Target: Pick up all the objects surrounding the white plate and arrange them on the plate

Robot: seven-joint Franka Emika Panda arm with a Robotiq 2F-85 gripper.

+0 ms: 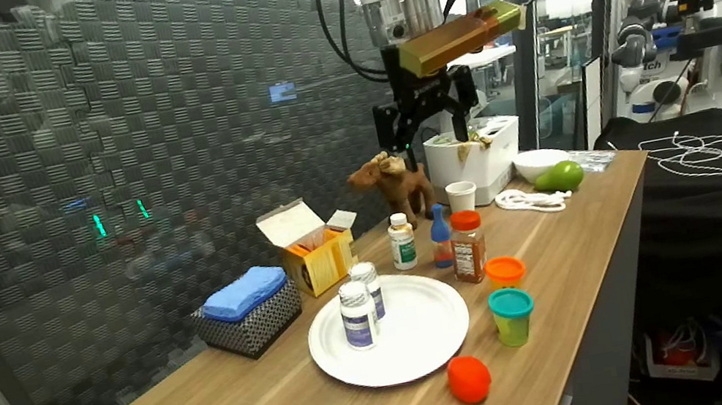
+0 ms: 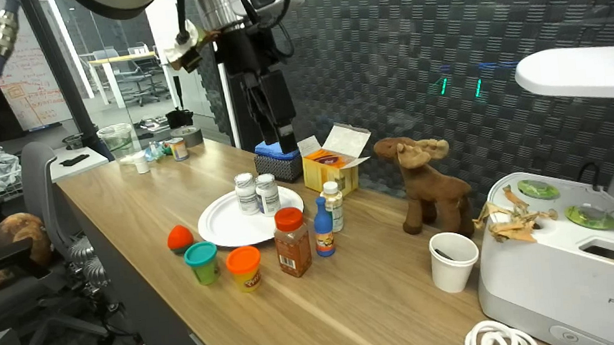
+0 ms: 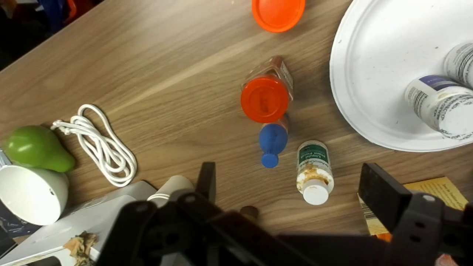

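The white plate (image 1: 423,344) holds two white pill bottles (image 1: 358,322) (image 2: 268,196), standing upright. Around it stand a green-label bottle (image 1: 403,248) (image 3: 314,166), a blue bottle (image 2: 324,230) (image 3: 273,138), a red-lidded spice jar (image 2: 293,250) (image 3: 264,99), an orange-lidded tub (image 2: 244,268) (image 3: 279,13), a teal-lidded tub (image 1: 512,318) and a red ball (image 1: 469,380). My gripper (image 1: 437,152) (image 2: 278,141) is open and empty, high above the table. In the wrist view, the green-label bottle appears between the spread fingertips (image 3: 290,181), well below them. The teal-lidded tub and red ball are outside the wrist view.
Behind the plate are a yellow open box (image 1: 323,261) and a patterned box (image 1: 253,325) with a blue cloth (image 1: 245,293). A brown moose toy (image 2: 433,194), paper cup (image 2: 453,262), white machine (image 2: 554,278), white cord (image 3: 107,147), green pear (image 3: 37,147) and white bowl (image 1: 539,162) stand farther along.
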